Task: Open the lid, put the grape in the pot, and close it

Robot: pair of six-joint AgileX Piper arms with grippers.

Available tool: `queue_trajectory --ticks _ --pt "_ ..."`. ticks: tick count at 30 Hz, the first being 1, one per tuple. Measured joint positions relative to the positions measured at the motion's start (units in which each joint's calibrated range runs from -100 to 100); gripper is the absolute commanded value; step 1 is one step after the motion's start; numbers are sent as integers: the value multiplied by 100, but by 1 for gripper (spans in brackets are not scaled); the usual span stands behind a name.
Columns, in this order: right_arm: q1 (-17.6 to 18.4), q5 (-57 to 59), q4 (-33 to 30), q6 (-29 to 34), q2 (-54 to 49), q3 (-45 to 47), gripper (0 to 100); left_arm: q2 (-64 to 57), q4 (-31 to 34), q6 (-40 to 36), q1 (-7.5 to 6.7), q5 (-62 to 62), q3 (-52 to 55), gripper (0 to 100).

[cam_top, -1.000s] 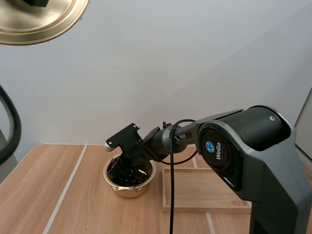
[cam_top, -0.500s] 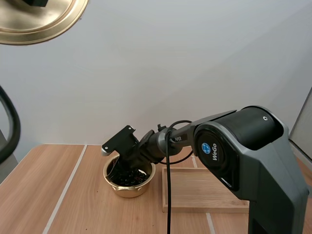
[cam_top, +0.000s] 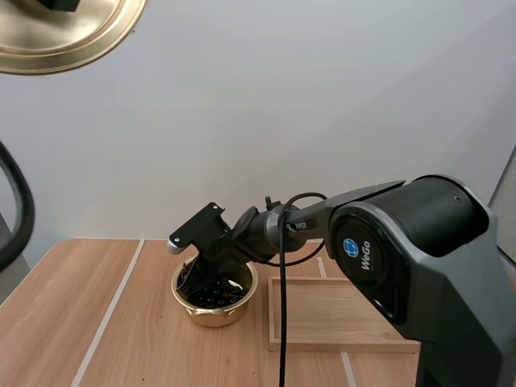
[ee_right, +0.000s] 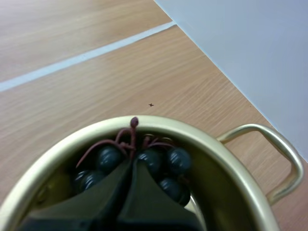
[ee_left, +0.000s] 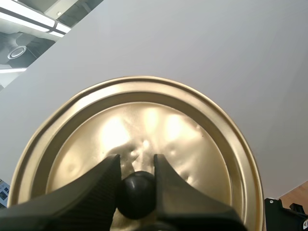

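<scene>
A brass lid (cam_top: 68, 32) hangs high at the upper left, far above the table. In the left wrist view my left gripper (ee_left: 137, 185) is shut on the lid's black knob (ee_left: 137, 195), with the lid's golden top (ee_left: 144, 125) behind it. The brass pot (cam_top: 212, 316) stands open on the table with the dark bunch of grapes (cam_top: 213, 295) inside. My right gripper (cam_top: 198, 278) reaches down into the pot. In the right wrist view its fingers (ee_right: 131, 166) meet as one wedge, pinching the brown stem among the grapes (ee_right: 177, 160) within the pot's rim (ee_right: 214, 150).
A wooden tray (cam_top: 339, 343) lies right of the pot, close to it. The pot's side handle (ee_right: 285, 161) points toward the table's back edge. Pale stripes (cam_top: 109, 314) run across the wooden table, with bare tabletop left of the pot.
My right gripper has shifted slightly left and settled lower in the pot with the grapes. The lid stays held up in the same place.
</scene>
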Motion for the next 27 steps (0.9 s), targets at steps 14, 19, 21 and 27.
queue_trajectory --ticks 14,19,21,27 --pt "14 604 96 223 -562 12 0 0 0 0 0 0 0 0" --pt "127 604 133 223 -232 12 0 0 0 0 0 0 0 0" --pt "194 572 145 223 -49 12 0 0 0 0 0 0 0 0" --pt "243 254 -53 219 474 12 0 0 0 0 0 0 0 0"
